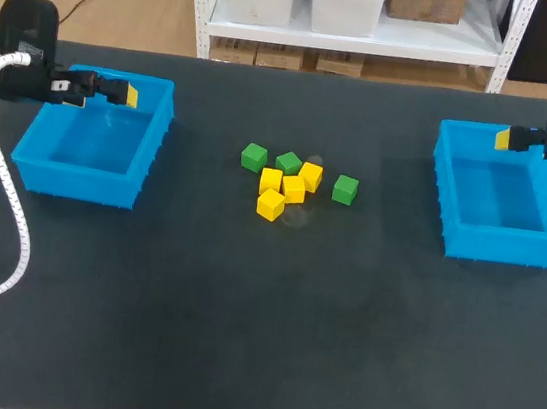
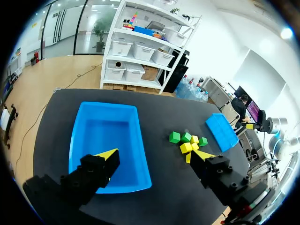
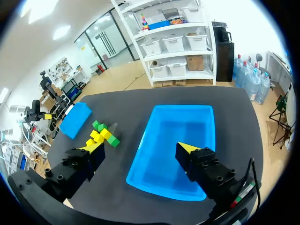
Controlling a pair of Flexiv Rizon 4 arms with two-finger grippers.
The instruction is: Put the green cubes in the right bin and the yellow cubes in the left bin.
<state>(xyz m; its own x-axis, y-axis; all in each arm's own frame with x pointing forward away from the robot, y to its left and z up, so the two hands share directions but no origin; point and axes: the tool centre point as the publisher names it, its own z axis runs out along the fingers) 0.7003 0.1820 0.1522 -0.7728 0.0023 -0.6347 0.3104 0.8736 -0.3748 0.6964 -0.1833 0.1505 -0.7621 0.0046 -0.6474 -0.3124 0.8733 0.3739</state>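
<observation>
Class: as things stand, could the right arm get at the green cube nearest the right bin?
Probably yes: the right gripper hangs open over the right bin, and that green cube stands clear, with nothing between.

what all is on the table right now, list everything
green cubes: three, green, in a cluster at the table's middle
yellow cubes: four, yellow, in the same cluster
left bin: one, blue, on the table's left side
right bin: one, blue, on the table's right side
table: one, dark, under everything
left gripper: one, black with yellow tips, open, above the left bin
right gripper: one, black with yellow tips, open, above the right bin
</observation>
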